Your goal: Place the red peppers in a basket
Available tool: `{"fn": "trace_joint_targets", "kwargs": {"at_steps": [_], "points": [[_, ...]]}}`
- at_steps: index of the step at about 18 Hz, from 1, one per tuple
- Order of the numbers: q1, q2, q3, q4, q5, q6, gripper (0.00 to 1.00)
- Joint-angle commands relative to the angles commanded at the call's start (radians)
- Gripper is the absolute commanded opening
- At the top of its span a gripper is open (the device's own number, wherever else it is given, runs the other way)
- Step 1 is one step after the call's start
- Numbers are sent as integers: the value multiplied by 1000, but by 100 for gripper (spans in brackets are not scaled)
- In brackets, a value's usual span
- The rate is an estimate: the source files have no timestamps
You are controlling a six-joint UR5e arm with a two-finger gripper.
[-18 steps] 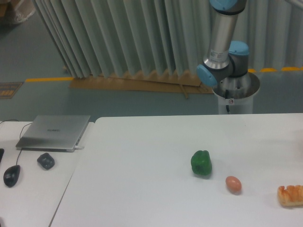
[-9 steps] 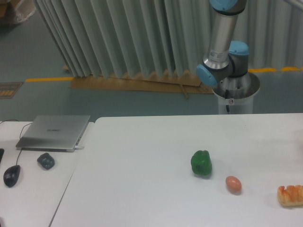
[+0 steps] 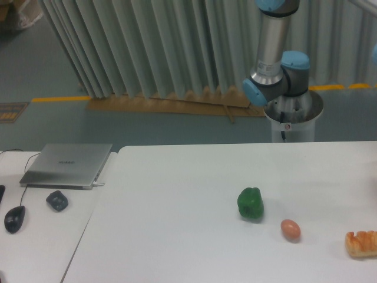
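White bench (image 3: 177, 236) fills the near part of the view; a second, lower bench (image 3: 35, 236) adjoins it at left. Arm (image 3: 275, 53): silver upright link w/ blue joint caps, rising from a round pedestal (image 3: 293, 118) behind the far edge of the bench, right of centre; upper links run out of the top of the view. End effector: not in view, so cannot tell whether its fingers stand wide or narrow, or whether it holds anything. Red pepper: not visible anywhere in the view; its place cannot be told. Basket: likewise not visible.

On the white bench, right half: green pepper (image 3: 250, 203), upright, near centre-right; egg (image 3: 290, 230), brown-pink, just right of and nearer than the green pepper, apart from it; bread (image 3: 361, 243), orange-brown, at the right edge, partly cut off by the view, well apart from the egg.

On the left bench: laptop (image 3: 68, 165), closed, silver, at the far side; dark rounded object (image 3: 57, 200) near the laptop's front edge; mouse (image 3: 15, 219), black, w/ cable, left of and nearer than that object.

Background: pleated grey-green curtain (image 3: 147, 47) across the far side; brown cardboard (image 3: 171, 103) flat on the floor at its foot; yellow floor line (image 3: 59, 99) at left, and again at far right.
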Motion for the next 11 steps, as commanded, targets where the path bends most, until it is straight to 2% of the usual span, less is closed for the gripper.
{"fn": "trace_joint_targets", "kwargs": {"at_steps": [5,8,11], "points": [[-26,38,0,-5,-8,-69,100],[-113,44,-12,-9,-17,-78,100],[-144,61,-32,-5,-78,-155,100]]}}
